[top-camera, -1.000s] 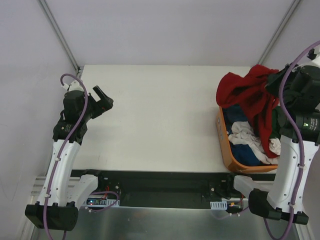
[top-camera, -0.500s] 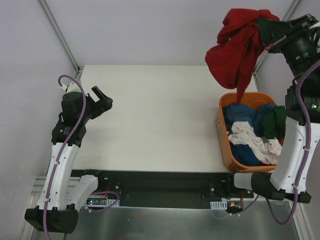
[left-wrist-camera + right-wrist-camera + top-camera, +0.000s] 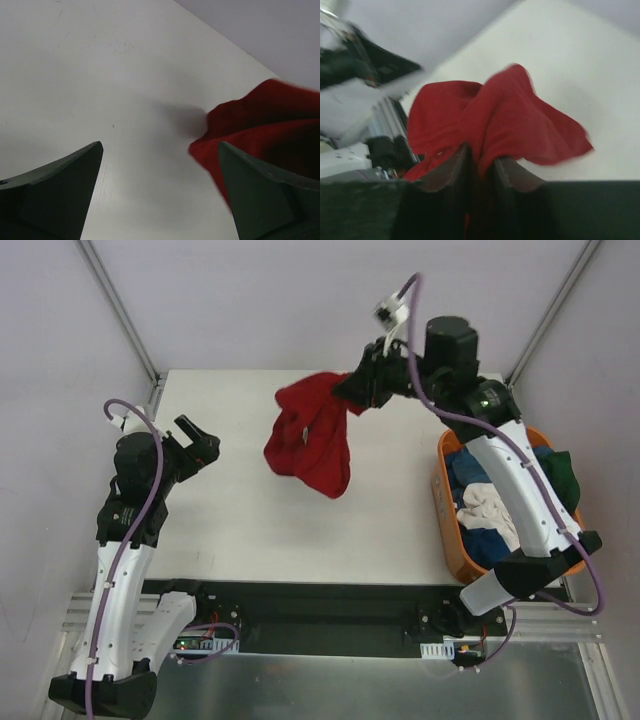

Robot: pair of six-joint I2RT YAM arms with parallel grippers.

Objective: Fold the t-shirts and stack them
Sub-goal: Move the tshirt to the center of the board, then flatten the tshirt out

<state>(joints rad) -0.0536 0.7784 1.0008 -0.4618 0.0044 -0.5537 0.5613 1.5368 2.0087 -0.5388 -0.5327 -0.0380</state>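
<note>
My right gripper [image 3: 352, 392] is shut on the dark red t-shirt [image 3: 310, 442], which hangs bunched from the jaws above the middle of the white table [image 3: 250, 520]. In the right wrist view the red cloth [image 3: 495, 120] is pinched between the two fingers [image 3: 482, 165]. The shirt's edge also shows at the right of the left wrist view [image 3: 260, 125]. My left gripper [image 3: 198, 440] is open and empty over the table's left side, apart from the shirt. Blue, white and dark green t-shirts [image 3: 490, 510] lie heaped in the orange basket [image 3: 446, 530].
The orange basket stands at the table's right edge, under my right arm's forearm. Metal frame posts [image 3: 120, 310] rise at the back corners. The table's near edge runs along the arm bases.
My right arm has swung left from above the basket to over the table's middle, carrying the red t-shirt clear of the basket. The left arm has barely shifted.
</note>
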